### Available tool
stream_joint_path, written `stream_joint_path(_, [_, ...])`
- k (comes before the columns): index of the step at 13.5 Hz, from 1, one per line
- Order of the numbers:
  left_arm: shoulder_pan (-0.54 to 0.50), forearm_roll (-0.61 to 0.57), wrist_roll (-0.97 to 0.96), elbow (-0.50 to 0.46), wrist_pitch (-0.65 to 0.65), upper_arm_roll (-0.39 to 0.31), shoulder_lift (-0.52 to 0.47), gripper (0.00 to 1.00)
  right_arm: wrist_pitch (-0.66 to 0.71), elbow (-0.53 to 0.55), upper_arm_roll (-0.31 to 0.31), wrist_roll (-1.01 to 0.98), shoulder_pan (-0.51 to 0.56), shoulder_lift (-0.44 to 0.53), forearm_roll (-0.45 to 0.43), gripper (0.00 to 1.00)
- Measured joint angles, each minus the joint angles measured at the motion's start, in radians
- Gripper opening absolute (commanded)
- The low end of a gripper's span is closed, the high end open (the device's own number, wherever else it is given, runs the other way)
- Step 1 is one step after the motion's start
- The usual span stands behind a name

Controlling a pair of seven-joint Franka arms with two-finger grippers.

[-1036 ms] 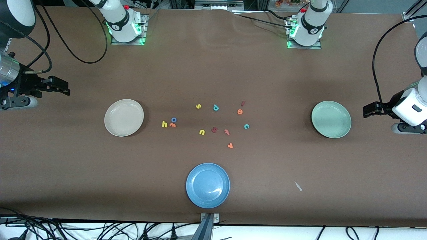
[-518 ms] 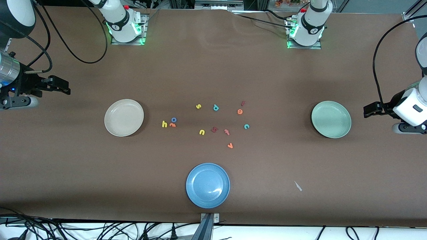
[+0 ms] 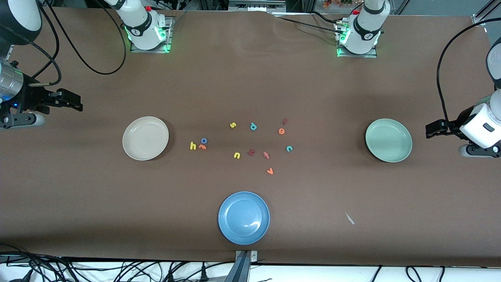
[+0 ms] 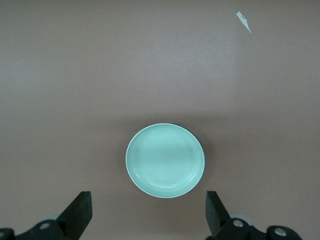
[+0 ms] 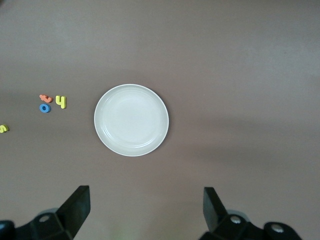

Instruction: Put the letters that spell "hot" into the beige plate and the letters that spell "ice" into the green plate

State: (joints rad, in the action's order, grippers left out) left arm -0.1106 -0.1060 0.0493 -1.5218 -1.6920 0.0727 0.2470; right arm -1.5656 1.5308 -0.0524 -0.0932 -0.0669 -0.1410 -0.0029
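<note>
The beige plate (image 3: 145,138) (image 5: 131,120) lies toward the right arm's end, the green plate (image 3: 388,140) (image 4: 165,161) toward the left arm's end; both are bare. Beside the beige plate sit the yellow h (image 3: 193,146) (image 5: 61,102), blue o (image 3: 204,140) (image 5: 45,108) and orange t (image 3: 202,147) (image 5: 45,98). Nearer the green plate lie the dark red i (image 3: 285,121), orange e (image 3: 281,131) and teal c (image 3: 289,148). My right gripper (image 3: 69,101) (image 5: 145,192) hangs open at the table's end past the beige plate. My left gripper (image 3: 433,130) (image 4: 148,202) hangs open past the green plate.
A blue plate (image 3: 244,217) lies near the front edge. Other letters are scattered mid-table: yellow s (image 3: 233,125), teal p (image 3: 253,126), yellow u (image 3: 236,155), a dark red angular letter (image 3: 251,152), pinkish-red t (image 3: 266,155), orange v (image 3: 270,171). A white scrap (image 3: 349,218) (image 4: 243,21) lies nearer the front camera than the green plate.
</note>
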Motion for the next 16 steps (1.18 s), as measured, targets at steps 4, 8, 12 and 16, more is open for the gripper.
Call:
stream_joint_path(4, [0.0, 0.0, 0.0, -0.001, 0.0, 0.0, 0.0, 1.0, 0.0, 0.0, 0.0, 0.0, 0.0, 0.0, 0.0, 1.0])
stream_joint_path(8, [0.0, 0.0, 0.0, -0.001, 0.0, 0.0, 0.0, 1.0, 0.0, 0.0, 0.0, 0.0, 0.0, 0.0, 0.0, 1.0])
stream_joint_path(12, [0.0, 0.0, 0.017, -0.001, 0.0, 0.0, 0.0, 1.0, 0.0, 0.0, 0.0, 0.001, 0.0, 0.0, 0.0, 1.0])
stream_joint_path(16, [0.0, 0.0, 0.018, -0.001, 0.0, -0.001, 0.0, 1.0, 0.0, 0.0, 0.0, 0.001, 0.0, 0.0, 0.0, 1.0])
